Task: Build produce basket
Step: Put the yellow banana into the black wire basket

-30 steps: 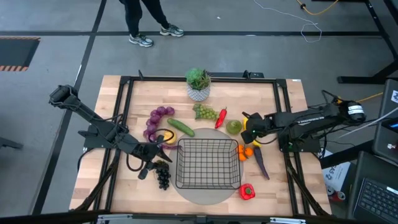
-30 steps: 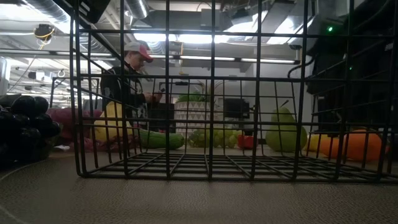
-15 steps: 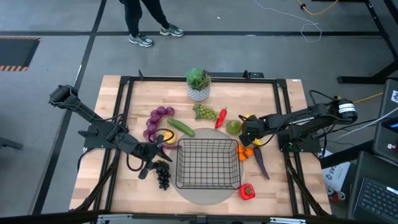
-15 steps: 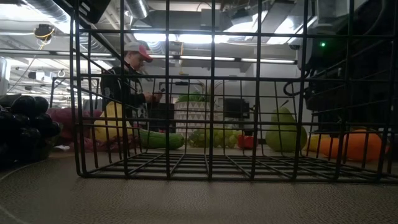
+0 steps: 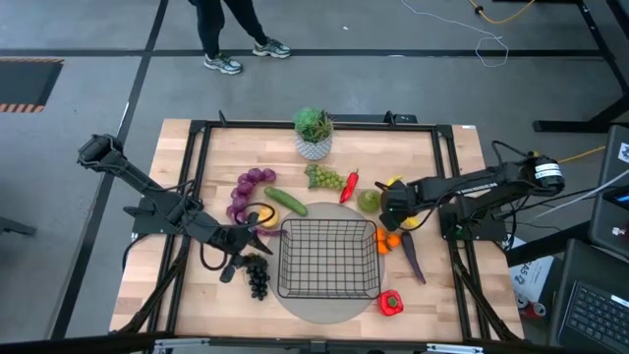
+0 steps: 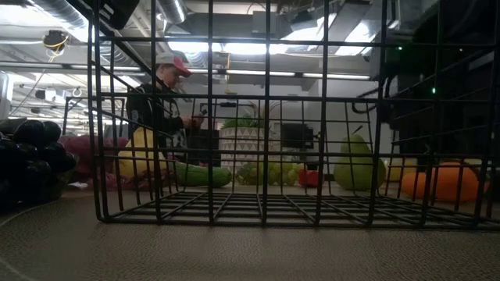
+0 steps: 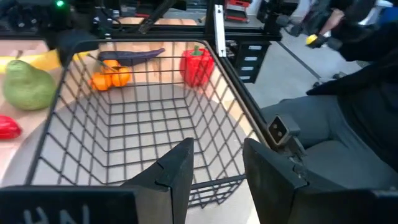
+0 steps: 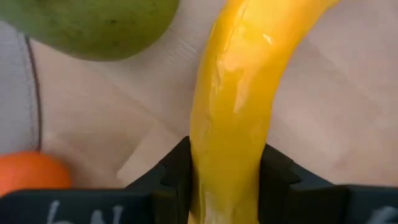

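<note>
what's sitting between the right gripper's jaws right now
A yellow banana runs between the right gripper jaws, shown in the right wrist view; the green pear lies beside it on the table.

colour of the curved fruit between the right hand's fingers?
Glossy yellow: a smooth curved toy banana, clearest in the right wrist view.

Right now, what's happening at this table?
The right gripper has its fingers on either side of the banana, beside the pear. The basket holds nothing yet, and the rest of the produce lies on the table around it. The left gripper waits open at the basket's left edge.
</note>
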